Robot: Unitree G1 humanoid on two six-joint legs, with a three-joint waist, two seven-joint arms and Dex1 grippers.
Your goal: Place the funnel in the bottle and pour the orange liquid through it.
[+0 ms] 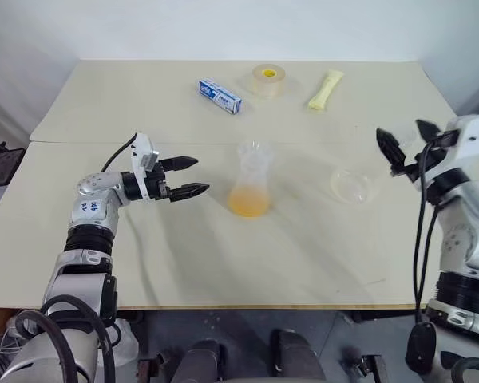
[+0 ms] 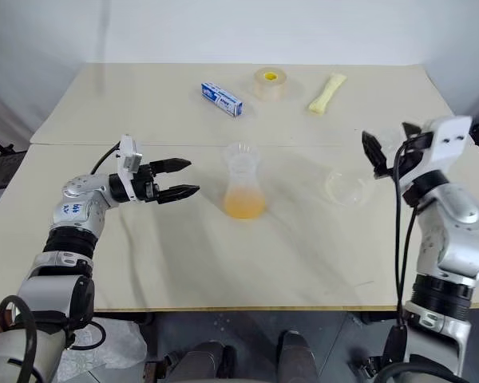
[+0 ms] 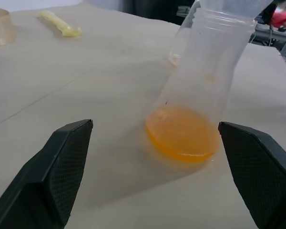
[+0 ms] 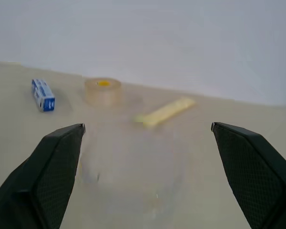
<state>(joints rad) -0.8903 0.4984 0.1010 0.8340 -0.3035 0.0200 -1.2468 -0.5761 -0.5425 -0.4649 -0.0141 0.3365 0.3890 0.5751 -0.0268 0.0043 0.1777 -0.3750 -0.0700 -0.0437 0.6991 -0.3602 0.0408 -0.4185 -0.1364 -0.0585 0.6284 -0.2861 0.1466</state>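
Clear flask-shaped bottle (image 1: 250,190), orange liquid (image 1: 248,203) pooled inside, both grippers released

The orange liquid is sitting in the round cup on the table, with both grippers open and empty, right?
Not quite. The orange liquid is in the bottle, as the left wrist view shows; the cup is empty. Both the left gripper and right gripper are open and empty.

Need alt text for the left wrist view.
A clear bottle with orange liquid pooled in its base stands on a beige table, framed between the open left claw. A funnel sits in its neck; a tape roll and pale yellow packet lie beyond.
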